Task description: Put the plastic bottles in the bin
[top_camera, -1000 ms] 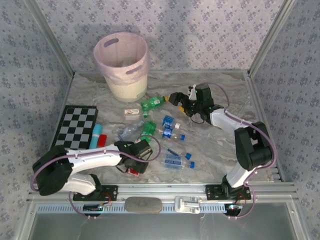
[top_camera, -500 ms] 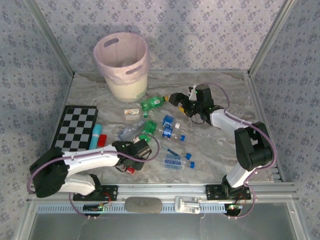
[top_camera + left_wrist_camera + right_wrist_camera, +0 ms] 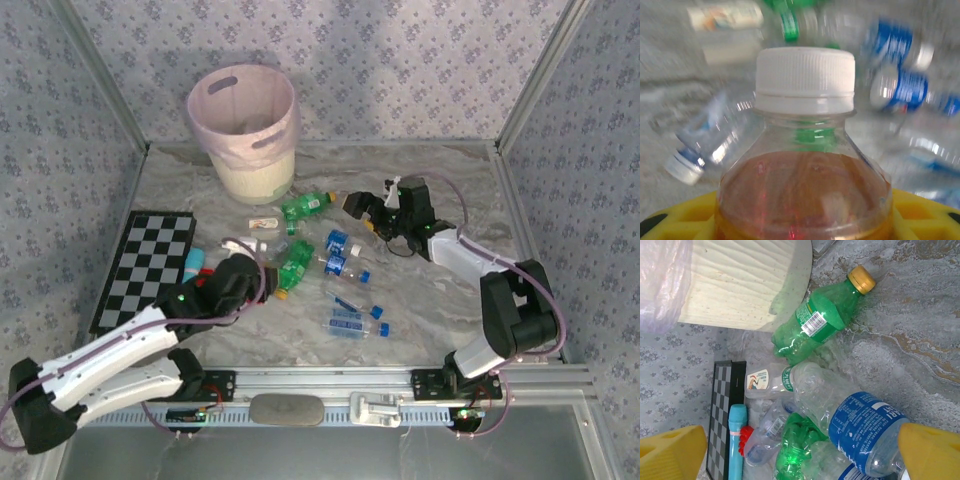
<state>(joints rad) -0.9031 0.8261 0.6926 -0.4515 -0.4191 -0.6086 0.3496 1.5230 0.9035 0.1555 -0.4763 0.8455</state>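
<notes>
Left gripper (image 3: 805, 222) pinched a white-capped bottle (image 3: 805, 180) of amber liquid; right gripper (image 3: 802, 447) stood spread wide; bin (image 3: 246, 150) sat at eleven o'clock.

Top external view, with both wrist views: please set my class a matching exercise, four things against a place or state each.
Things:
1. bin
2. checkerboard
3. white-capped bottle
4. right gripper

Places or states:
A. jaws wide open
B. lying flat at the left
C. clamped in the left gripper
D. standing upright at the back

Pairs: 1-D, 2-B, 3-C, 4-A.
</notes>
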